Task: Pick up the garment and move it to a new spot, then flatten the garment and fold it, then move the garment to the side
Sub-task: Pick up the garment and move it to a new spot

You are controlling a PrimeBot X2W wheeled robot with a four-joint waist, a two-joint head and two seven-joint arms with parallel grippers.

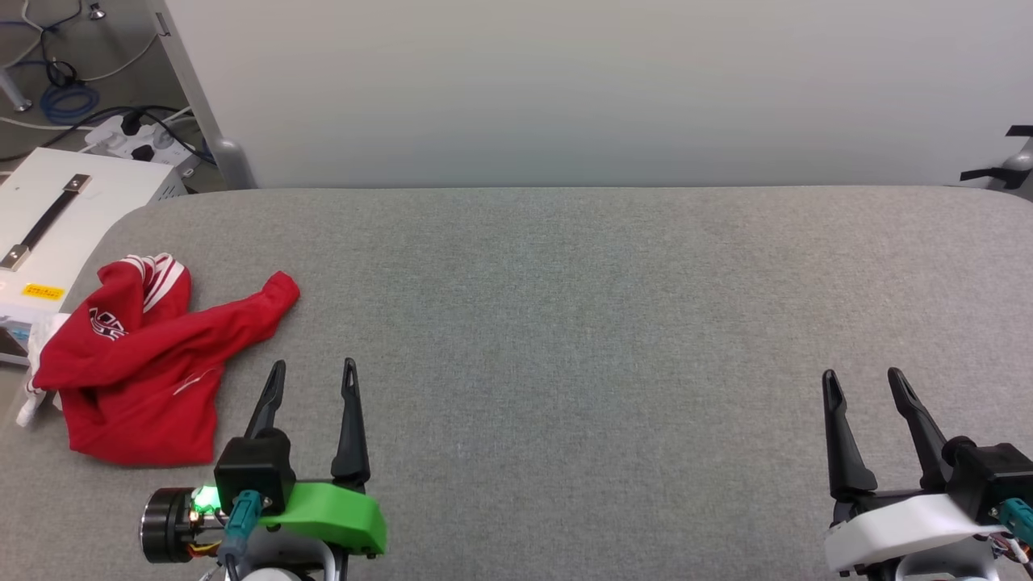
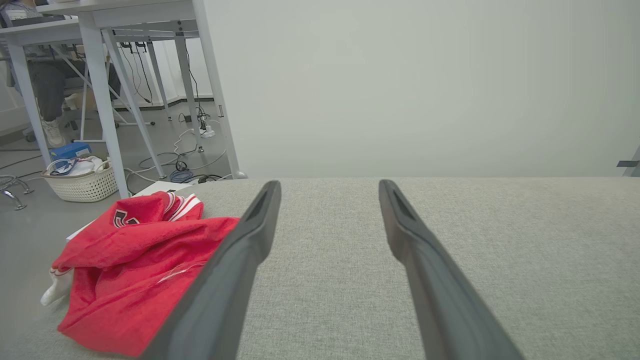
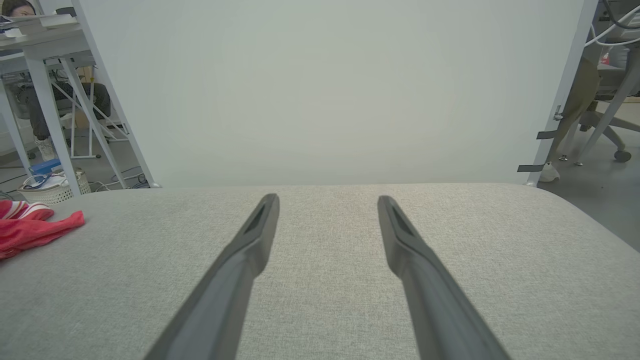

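The garment (image 1: 141, 363), a red long-sleeved top with striped trim and a dark logo, lies crumpled at the left edge of the grey table (image 1: 565, 323). A white sleeve hangs over that edge. My left gripper (image 1: 313, 369) hovers open just right of the heap, nothing between its fingers. The left wrist view has the garment (image 2: 135, 270) at lower left, partly behind my left finger. My right gripper (image 1: 863, 378) stands open at the lower right, far from the cloth. The right wrist view catches the garment (image 3: 30, 227) at its left edge.
A white box with a black handle (image 1: 48, 218) sits beside the table's left end, with cables and a power strip (image 1: 137, 141) on the floor behind. A pale wall panel (image 1: 597, 89) backs the table. A laundry basket (image 2: 80, 180) stands under desks where a person sits.
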